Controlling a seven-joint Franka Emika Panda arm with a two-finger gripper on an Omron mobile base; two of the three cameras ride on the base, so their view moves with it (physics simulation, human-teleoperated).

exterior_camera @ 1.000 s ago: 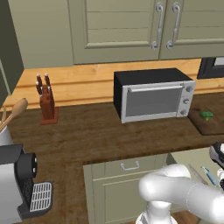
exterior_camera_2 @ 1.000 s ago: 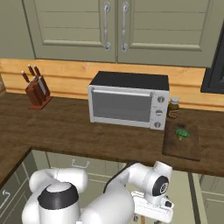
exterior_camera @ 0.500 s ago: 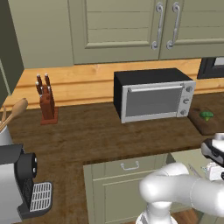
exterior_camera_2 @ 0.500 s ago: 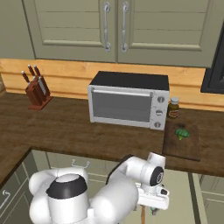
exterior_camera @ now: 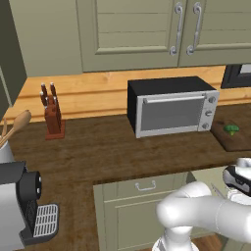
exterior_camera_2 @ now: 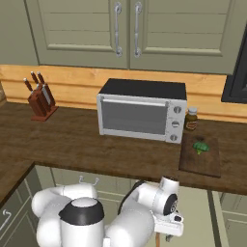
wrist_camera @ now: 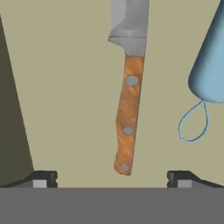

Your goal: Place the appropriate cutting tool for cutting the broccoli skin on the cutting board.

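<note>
Wooden-handled cutting tool [wrist_camera: 127,118] lies between the tips of the wide-open, empty gripper [wrist_camera: 111,178]

Both base cams face toaster oven [exterior_camera: 172,106]; hand cam close over knife [wrist_camera: 129,89]

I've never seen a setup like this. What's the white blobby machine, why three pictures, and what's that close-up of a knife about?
The white shape is a robot arm in a computer-drawn kitchen. Two pictures come from cameras riding behind the arm, to its left and to its right, so both show one counter: a toaster oven, a knife block, and a dark cutting board with a small broccoli on it. The third camera sits on the hand itself. It looks down at a wooden-handled knife lying beside a light-blue utensil. The gripper is open above the handle and holds nothing.
</note>
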